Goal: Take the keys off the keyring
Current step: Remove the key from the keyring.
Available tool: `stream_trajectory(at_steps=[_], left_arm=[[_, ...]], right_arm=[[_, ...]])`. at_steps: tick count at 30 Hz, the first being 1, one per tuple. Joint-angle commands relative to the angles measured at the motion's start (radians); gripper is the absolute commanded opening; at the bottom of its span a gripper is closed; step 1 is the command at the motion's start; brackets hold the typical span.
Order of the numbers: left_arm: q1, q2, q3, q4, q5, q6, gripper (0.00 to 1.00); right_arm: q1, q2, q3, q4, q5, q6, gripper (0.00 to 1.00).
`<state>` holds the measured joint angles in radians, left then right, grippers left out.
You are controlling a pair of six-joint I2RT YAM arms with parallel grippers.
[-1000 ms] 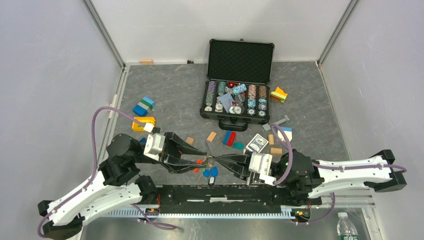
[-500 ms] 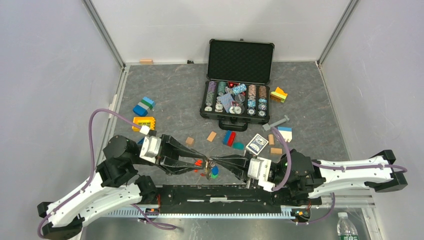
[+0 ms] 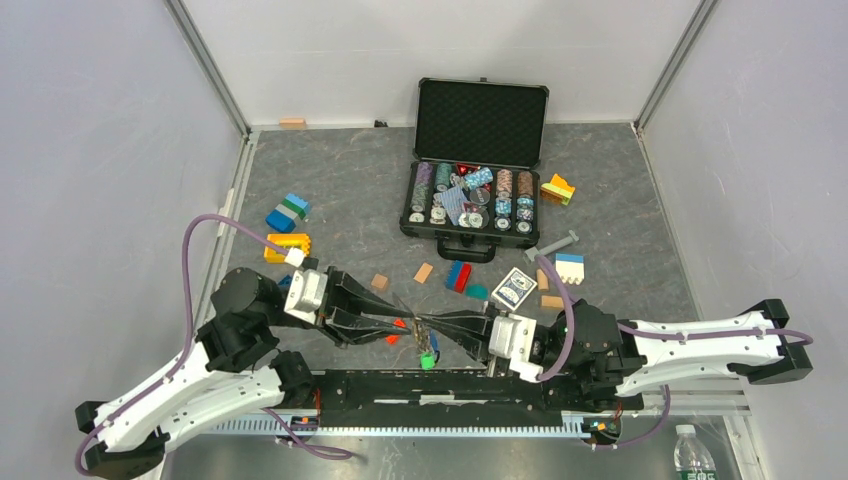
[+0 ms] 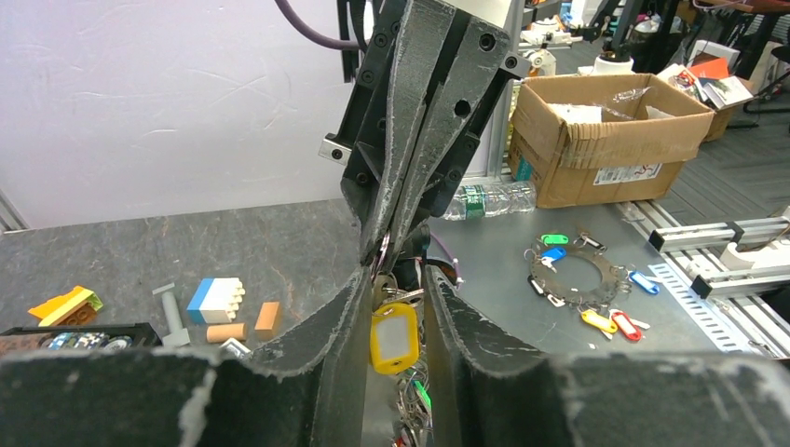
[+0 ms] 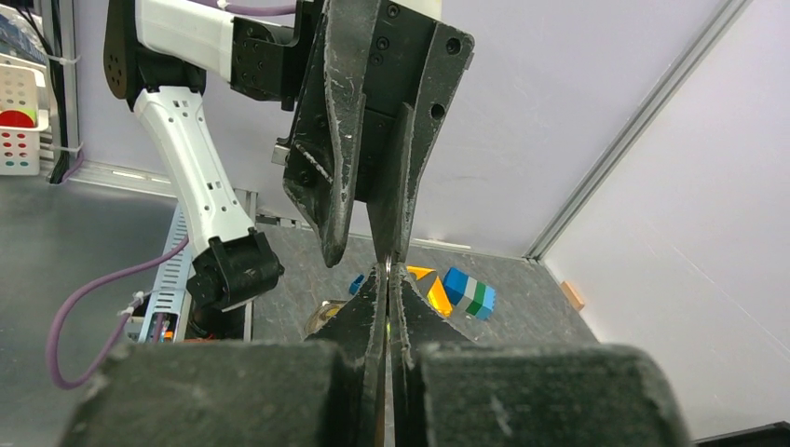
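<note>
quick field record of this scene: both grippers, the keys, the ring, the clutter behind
right gripper: shut, pinching the keyring
left gripper: jaws apart, one on either side of the yellow key tag; contact unclear
keys: bunch hanging below where the two grippers meet
behind: open chip case, card deck, toy blocks

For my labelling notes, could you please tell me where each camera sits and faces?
Top external: above, behind the bases, looking down at the table; left arm, right arm show.
Left wrist: on left arm, facing the right fingers; left fingers frame a yellow tag.
Right wrist: on right arm, facing the left fingers; right fingers shut on the keyring.
Shared: wrist views show both fingers.
</note>
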<state>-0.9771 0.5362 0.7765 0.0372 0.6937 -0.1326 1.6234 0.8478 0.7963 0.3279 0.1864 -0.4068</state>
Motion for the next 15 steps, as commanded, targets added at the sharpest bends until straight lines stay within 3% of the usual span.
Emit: stream_trajectory(at_steps=[1, 7, 15], left_arm=[[0.001, 0.03, 0.001, 0.032, 0.028, 0.044, 0.35], [0.0, 0.038, 0.005, 0.032, 0.024, 0.053, 0.38], [0.0, 0.048, 0.008, 0.032, 0.006, 0.056, 0.3]], right_arm=[[0.007, 0.0, 0.005, 0.122, 0.017, 0.039, 0.0], [0.008, 0.016, -0.008, 0.172, 0.006, 0.073, 0.0], [0.008, 0.04, -0.015, 0.211, -0.014, 0.103, 0.0]])
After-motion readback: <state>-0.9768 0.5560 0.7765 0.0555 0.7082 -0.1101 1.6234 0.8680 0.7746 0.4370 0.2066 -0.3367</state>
